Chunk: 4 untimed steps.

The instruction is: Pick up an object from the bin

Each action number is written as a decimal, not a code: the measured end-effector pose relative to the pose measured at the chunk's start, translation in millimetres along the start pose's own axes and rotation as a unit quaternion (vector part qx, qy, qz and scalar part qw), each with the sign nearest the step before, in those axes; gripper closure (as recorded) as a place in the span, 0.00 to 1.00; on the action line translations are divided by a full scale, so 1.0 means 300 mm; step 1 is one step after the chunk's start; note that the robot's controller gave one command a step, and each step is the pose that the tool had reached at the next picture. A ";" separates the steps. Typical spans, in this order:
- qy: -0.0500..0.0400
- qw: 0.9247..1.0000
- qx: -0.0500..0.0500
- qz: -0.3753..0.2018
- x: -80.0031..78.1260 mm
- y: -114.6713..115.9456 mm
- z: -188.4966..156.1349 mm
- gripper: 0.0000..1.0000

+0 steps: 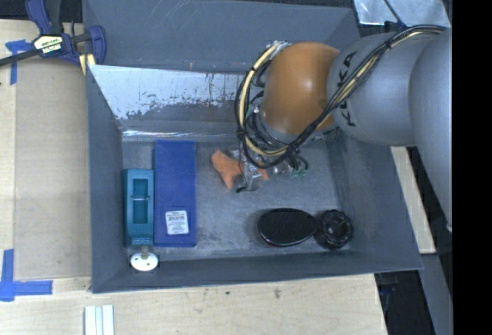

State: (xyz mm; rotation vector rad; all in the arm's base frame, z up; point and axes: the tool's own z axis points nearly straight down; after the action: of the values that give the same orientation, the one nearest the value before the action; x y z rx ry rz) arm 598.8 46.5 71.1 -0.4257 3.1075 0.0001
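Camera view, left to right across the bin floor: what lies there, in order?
Teal tool → blue box → orange piece, beside the gripper → black oval case → black round cap. The small white disc shares the teal tool's span, so it is left out.

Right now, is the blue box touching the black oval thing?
No, the blue box lies on the left and the black oval thing lies well apart from it on the right.

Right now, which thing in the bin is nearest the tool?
The small orange piece, right beside the tool; the blue box and black oval thing lie apart.
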 end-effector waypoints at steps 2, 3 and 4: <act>0.001 1.000 0.000 0.001 0.005 0.085 -0.331 1.00; 0.001 1.000 0.000 0.002 0.006 0.084 -0.331 1.00; -0.003 1.000 0.000 -0.001 0.031 0.041 -0.191 1.00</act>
State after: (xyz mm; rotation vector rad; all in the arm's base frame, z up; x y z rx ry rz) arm 586.2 55.8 128.3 -0.4285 3.1004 0.0010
